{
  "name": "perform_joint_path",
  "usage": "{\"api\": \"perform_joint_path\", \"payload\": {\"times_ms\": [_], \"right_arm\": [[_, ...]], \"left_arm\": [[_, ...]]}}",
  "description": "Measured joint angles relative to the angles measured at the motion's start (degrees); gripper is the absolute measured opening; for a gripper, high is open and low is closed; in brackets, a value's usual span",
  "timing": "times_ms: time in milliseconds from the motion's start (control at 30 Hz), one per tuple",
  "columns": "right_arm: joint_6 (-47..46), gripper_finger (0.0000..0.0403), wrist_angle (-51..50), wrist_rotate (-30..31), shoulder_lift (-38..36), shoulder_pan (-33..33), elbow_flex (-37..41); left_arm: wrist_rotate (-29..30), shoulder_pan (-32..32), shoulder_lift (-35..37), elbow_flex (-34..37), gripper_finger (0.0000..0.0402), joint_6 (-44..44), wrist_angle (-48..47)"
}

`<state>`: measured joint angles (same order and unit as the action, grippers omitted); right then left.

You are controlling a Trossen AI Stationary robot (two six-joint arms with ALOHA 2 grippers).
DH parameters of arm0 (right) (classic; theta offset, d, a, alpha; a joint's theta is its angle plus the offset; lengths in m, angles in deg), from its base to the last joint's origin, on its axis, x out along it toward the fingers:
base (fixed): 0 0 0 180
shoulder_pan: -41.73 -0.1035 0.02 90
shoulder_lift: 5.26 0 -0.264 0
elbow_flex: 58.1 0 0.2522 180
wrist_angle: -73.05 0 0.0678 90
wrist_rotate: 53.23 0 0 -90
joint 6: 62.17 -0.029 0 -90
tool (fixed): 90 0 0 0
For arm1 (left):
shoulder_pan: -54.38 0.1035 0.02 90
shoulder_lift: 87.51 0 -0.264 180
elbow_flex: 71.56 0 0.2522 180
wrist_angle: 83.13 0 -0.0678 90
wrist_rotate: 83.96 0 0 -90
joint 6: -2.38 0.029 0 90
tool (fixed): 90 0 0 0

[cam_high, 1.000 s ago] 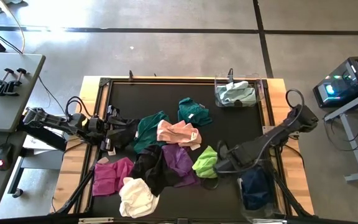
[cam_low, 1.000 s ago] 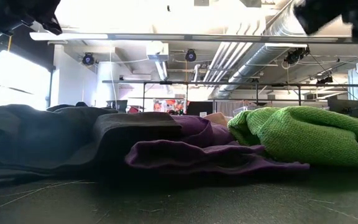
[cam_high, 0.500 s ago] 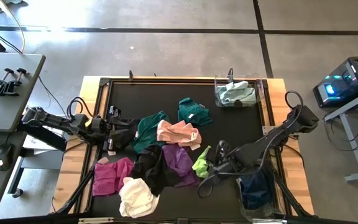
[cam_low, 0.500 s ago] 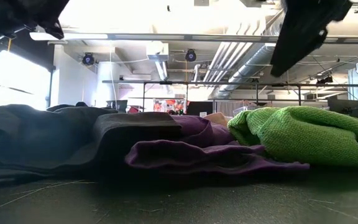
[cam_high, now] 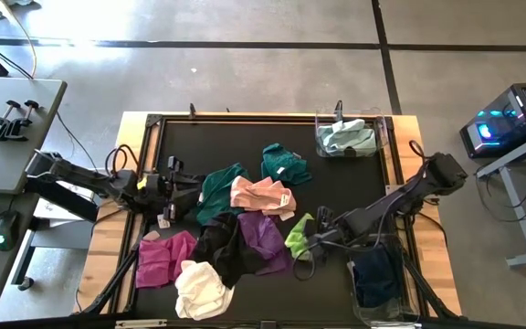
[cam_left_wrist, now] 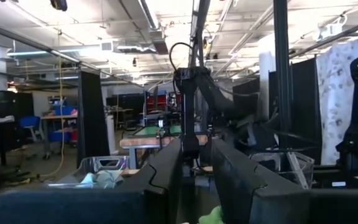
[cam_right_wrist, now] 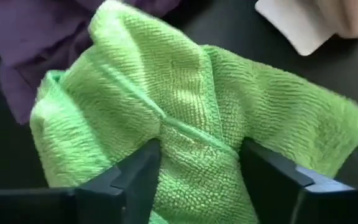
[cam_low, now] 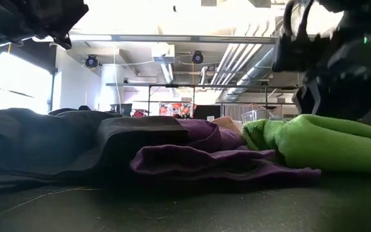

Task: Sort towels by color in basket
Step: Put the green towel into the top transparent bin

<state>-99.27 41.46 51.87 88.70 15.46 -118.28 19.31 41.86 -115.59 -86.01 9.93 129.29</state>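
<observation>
The lime green towel (cam_high: pixel 298 234) lies on the black mat near the right, against the purple towel (cam_high: pixel 263 239). My right gripper (cam_right_wrist: pixel 197 168) is down on it with fingers open; it also shows in the high view (cam_high: pixel 309 239) and the low view (cam_low: pixel 330 106). My left gripper (cam_high: pixel 177 187) hovers at the left over a dark towel (cam_high: pixel 188 194), its fingers (cam_left_wrist: pixel 166 177) a narrow gap apart and holding nothing. Teal (cam_high: pixel 283 163), dark green (cam_high: pixel 219 187), peach (cam_high: pixel 263 194), black (cam_high: pixel 215 249), magenta (cam_high: pixel 164 258) and cream (cam_high: pixel 201 289) towels lie on the mat. My right gripper's open fingers (cam_right_wrist: pixel 143 171) stand on either side of a raised fold in the middle of the lime towel (cam_right_wrist: pixel 194 146), their tips sunk into the cloth. They come from above, slanting in from the table's right. The towel lies on the mat, bunched between them.
A clear basket (cam_high: pixel 383 137) at the far right holds pale blue cloths. A second clear basket (cam_high: pixel 400 274) at the near right holds a navy towel (cam_high: pixel 374 279). The wooden table frame (cam_high: pixel 409 164) rims the mat. Bare mat lies between the baskets.
My right gripper has come down and toward the table's left onto the lime towel. The towel's top is pressed lower and it is bunched narrower than before. My left gripper has crept a little toward the table's right.
</observation>
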Motion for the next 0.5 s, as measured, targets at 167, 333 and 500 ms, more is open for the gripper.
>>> {"api": "perform_joint_path", "payload": {"times_ms": [167,333,500], "right_arm": [[1.5,0.0123,7.2,-1.9,-0.3,1.8,5.4],[-0.7,0.0017,-2.2,-1.1,-2.3,1.9,0.6],[-3.2,0.0034,-33.5,14.2,-8.3,2.8,-17.9]], "left_arm": [[2.1,0.0,-2.3,0.0,0.0078,-1.8,0.7],[6.9,0.1,-3.4,0.0,0.0078,0.7,0.7],[8.9,1.1,-4.0,0.0,0.0078,3.1,0.2]]}}
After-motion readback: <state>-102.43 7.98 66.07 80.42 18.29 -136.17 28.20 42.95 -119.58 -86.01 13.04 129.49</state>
